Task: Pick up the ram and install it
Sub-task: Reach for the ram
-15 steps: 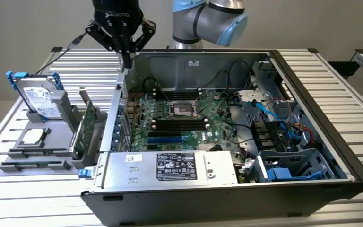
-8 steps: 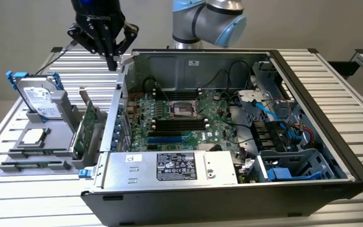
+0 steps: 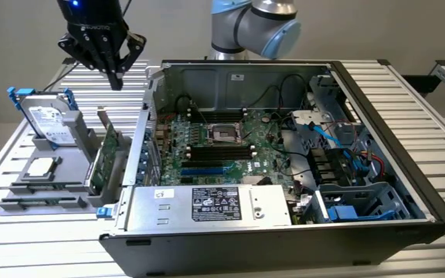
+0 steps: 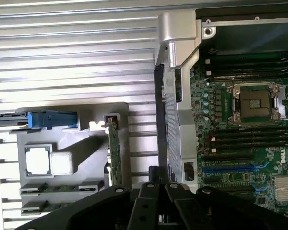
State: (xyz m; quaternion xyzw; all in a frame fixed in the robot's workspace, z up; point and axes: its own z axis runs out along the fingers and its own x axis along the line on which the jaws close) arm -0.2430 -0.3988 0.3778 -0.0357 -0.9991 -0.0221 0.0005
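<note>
On the grey plastic holder tray, at the exterior view's lower left: ram, a thin green circuit-board stick standing on edge in a groove | around it: upright silver hard drive, green expansion card with metal bracket, open black computer case | my black gripper, fingers closed on nothing, hovers above the tray's far end, well apart from the ram.

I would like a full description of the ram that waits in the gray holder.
The ram is a long, narrow green circuit board, seen edge-on, seated in a slot of the gray holder beside the computer case. Only the holder touches it. The shut end effector hangs apart from it, holding nothing.
</note>
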